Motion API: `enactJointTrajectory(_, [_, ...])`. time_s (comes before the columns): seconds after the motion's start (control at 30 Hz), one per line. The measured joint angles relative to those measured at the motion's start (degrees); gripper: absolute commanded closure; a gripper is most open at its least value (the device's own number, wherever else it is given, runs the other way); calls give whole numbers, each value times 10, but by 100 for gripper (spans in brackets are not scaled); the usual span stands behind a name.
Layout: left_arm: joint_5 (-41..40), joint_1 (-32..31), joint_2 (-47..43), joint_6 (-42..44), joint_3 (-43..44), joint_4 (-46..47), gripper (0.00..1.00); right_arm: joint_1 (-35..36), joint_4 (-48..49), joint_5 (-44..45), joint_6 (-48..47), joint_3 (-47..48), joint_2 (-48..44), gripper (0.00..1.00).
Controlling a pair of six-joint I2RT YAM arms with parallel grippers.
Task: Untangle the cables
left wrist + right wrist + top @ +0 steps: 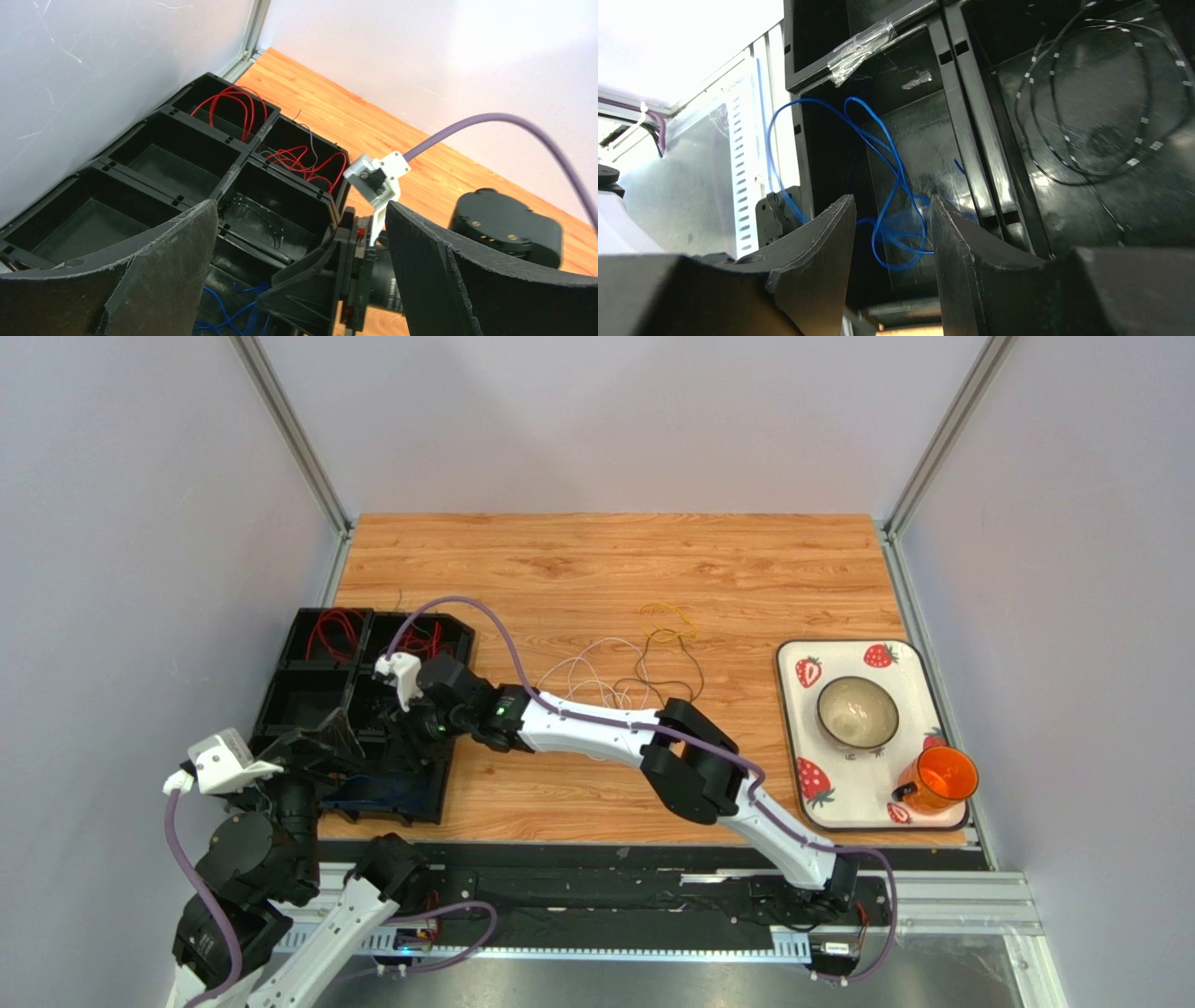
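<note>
Blue cable (892, 175): lies in a near compartment of the black organiser (302, 693), with one loop arching high against the wall. Dark grey cable (1088, 105) is coiled in the next compartment, and red cables (235, 105) sit in the two far ones. The loose cables (617, 672) (white, yellow, dark) lie overlapping on the table, apart from the organiser.

Right gripper (891, 210): fingers apart, nothing pinched. Blue strands show through the gap (whether one touches a pad, I cannot tell).

Left gripper (302, 208): fingers wide apart, empty, hanging just beside the right wrist above the organiser.

Risks, as I judge them:
- The blue loop catches on a finger when I lift the right arm and gets dragged out of its compartment. The wire is springy and the gap is narrow.
- The high loop flops over the divider onto the dark grey cable.
- Both arms crowd one corner, so a careless retreat knocks them together or shoves the organiser.
- Pulling one strand of the loose cables drags the others along.
</note>
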Motion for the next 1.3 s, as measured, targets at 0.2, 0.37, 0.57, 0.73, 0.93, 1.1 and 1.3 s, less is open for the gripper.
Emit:
enactJointTrajectory(0.2, [18,0,0,5,0,0,2,0,-35,43,-20,-30,-62,53])
enactJointTrajectory(0.37, [61,0,0,11,0,0,2,-1,-69,118,-41,-62,-141,54])
enactJointTrajectory(0.57, [126,0,0,-29,2,-21,5,-2,-87,259,-57,-199,-281,53])
enactJointTrajectory(0.73, [210,0,39,-19,30,-30,8,-33,-112,346,-22,-330,-386,36])
enactJointTrajectory(0.93, [334,1,386,-15,156,-12,19,-135,-142,425,32,-462,-467,21])
enactJointTrajectory(1.1, [413,0,599,-15,167,1,22,-172,-168,490,59,-545,-525,21])
enactJointTrajectory(1.3, [474,-30,675,-15,160,63,22,-261,-185,522,140,-622,-580,23])
